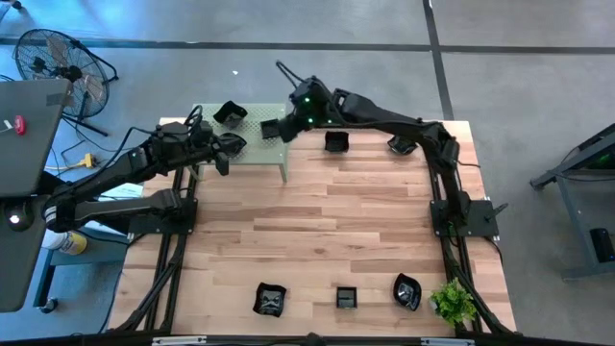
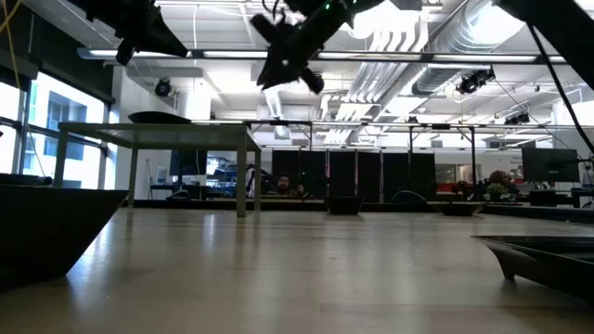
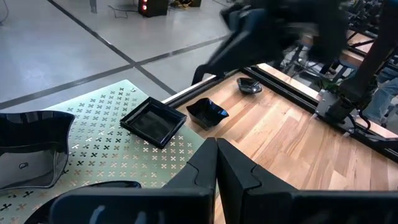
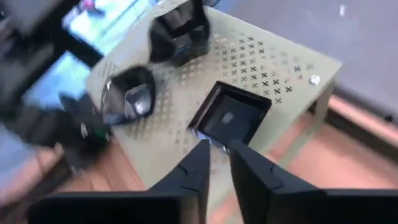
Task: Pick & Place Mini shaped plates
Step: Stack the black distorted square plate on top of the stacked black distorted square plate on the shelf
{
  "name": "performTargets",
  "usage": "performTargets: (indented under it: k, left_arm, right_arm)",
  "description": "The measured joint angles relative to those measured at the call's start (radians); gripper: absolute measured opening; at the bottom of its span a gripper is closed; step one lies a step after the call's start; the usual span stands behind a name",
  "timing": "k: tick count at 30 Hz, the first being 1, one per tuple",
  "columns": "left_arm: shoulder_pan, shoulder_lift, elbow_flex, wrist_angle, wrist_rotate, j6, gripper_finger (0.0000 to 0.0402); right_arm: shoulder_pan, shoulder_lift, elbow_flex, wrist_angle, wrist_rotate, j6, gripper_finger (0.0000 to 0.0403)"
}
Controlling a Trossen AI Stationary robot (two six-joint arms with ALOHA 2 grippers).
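Observation:
A pale green perforated stand [image 1: 252,152] on the table's far left carries three glossy black mini plates: a square one [image 4: 233,118] [image 1: 272,128], a round one [image 4: 127,96] [image 1: 231,144] and a curled one [image 4: 180,31] [image 1: 229,113]. More mini plates lie on the wood: two at the far edge [image 1: 336,141] [image 1: 402,144] and three at the near edge [image 1: 270,300] [image 1: 346,298] [image 1: 407,291]. My right gripper [image 4: 217,152] hovers above the square plate, open by a narrow gap and holding nothing. My left gripper [image 3: 216,155] is shut and empty, raised at the stand's near left side [image 1: 223,159].
A small green plant [image 1: 452,303] stands at the near right corner. Bare wood [image 1: 336,221] spans the table's middle. In the low view both grippers [image 2: 139,28] [image 2: 288,56] hang well above the stand's top [image 2: 186,128]. A fan [image 1: 58,62] stands off the table.

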Motion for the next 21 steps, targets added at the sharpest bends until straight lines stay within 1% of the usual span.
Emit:
performTargets:
  k: [2, 3, 5, 7, 10, 12, 15, 18, 21]
  left_arm:
    - [0.0, 0.0, 0.0, 0.0, 0.011, 0.0, 0.0]
    - [0.0, 0.0, 0.0, 0.0, 0.023, 0.0, 0.0]
    - [0.0, 0.0, 0.0, 0.0, 0.047, 0.0, 0.0]
    - [0.0, 0.0, 0.0, 0.0, 0.081, 0.0, 0.0]
    - [0.0, 0.015, 0.0, 0.006, 0.165, 0.023, 0.0001]
    - [0.0, 0.034, 0.0, 0.0, 0.225, 0.051, 0.0]
    - [-0.001, 0.076, 0.0, 0.002, 0.273, 0.061, 0.0]
    - [-0.005, 0.135, 0.0, 0.001, 0.281, 0.061, 0.0]
    - [-0.044, 0.191, 0.0, 0.009, 0.262, 0.08, 0.0]
  right_arm:
    - [0.026, -0.031, -0.032, 0.007, 0.014, -0.096, 0.0017]
    - [0.04, -0.044, -0.055, 0.018, 0.014, -0.13, 0.0009]
    - [0.064, -0.072, -0.121, 0.072, 0.014, -0.167, 0.0008]
    - [0.087, -0.108, -0.217, 0.173, 0.006, -0.197, 0.0011]
    - [0.113, -0.189, -0.396, 0.386, -0.029, -0.229, 0.0003]
    - [0.121, -0.26, -0.52, 0.515, -0.054, -0.23, 0.0004]
    - [0.121, -0.385, -0.701, 0.619, -0.1, -0.247, 0.0002]
    - [0.11, -0.53, -0.864, 0.661, -0.124, -0.287, 0.0003]
    - [0.087, -0.677, -1.005, 0.668, -0.128, -0.294, 0.0002]
